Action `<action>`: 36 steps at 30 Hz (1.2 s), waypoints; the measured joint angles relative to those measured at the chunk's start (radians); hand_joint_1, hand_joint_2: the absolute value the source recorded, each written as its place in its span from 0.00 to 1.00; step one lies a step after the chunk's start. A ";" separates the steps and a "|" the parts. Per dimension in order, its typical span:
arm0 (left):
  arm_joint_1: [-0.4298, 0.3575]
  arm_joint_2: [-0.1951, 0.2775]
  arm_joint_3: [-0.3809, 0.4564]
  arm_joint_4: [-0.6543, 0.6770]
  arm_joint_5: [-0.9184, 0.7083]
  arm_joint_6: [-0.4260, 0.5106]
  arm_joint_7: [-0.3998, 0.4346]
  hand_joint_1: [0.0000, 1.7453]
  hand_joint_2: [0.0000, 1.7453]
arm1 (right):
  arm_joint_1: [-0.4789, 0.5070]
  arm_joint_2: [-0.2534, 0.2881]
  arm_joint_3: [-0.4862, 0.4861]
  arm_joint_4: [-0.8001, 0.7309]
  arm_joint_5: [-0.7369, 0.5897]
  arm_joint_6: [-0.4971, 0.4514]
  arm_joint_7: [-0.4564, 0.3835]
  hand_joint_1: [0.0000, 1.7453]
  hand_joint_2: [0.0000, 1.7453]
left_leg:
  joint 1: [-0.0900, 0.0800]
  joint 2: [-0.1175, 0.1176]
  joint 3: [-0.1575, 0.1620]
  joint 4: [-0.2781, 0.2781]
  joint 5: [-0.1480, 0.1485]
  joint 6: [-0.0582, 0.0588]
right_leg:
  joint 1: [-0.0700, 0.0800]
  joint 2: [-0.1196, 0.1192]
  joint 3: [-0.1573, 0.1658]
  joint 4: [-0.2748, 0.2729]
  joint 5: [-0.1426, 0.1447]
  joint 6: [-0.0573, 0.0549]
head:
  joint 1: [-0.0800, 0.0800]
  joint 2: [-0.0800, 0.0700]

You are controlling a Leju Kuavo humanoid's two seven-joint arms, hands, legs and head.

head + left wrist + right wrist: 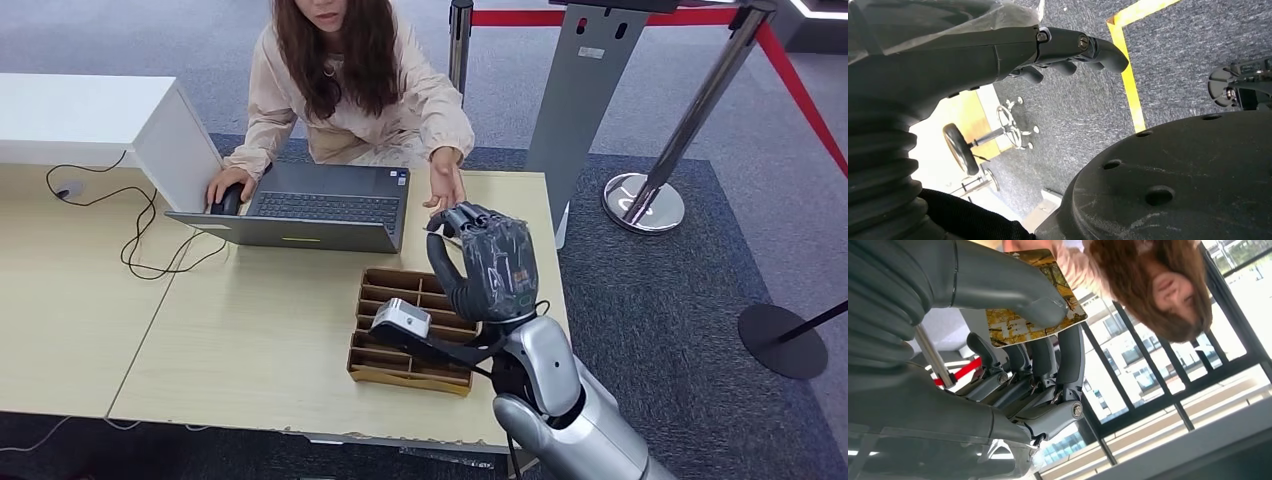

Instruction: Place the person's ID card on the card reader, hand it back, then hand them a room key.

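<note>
My right hand (490, 265) is raised over the right end of the wooden table (250, 340), just below the person's outstretched hand (445, 188). In the right wrist view that hand (1013, 375) pinches a card with a yellow-brown leafy print (1013, 325) between thumb and fingers, held up toward the person. The white camera mounted on my right forearm is above the wooden divider tray (400, 375). My left hand (1068, 50) hangs over the carpet with nothing in it.
A person sits behind an open laptop (320, 205) with one hand on a mouse (228, 200). A white box (90, 120) and cables (140, 235) occupy the left side. Stanchion posts with red rope (645, 200) stand to the right of the table.
</note>
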 joint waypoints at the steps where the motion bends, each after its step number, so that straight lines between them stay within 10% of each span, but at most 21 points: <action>1: 0.000 0.000 0.000 0.000 0.000 0.000 0.000 0.00 0.00 | -0.009 -0.002 -0.004 -0.004 -0.001 0.004 0.002 0.92 1.00 | 0.000 0.000 0.000 0.000 0.000 0.000 | 0.000 0.000 0.000 0.000 0.000 0.000 | 0.000 0.000; 36: -0.003 -0.005 -0.003 0.000 -0.056 0.012 -0.011 0.00 0.00 | -0.228 0.114 0.014 0.396 -0.055 -0.041 -0.042 1.00 1.00 | 0.000 -0.001 -0.001 0.000 0.000 0.000 | 0.000 0.000 0.000 0.000 0.001 0.001 | 0.000 0.000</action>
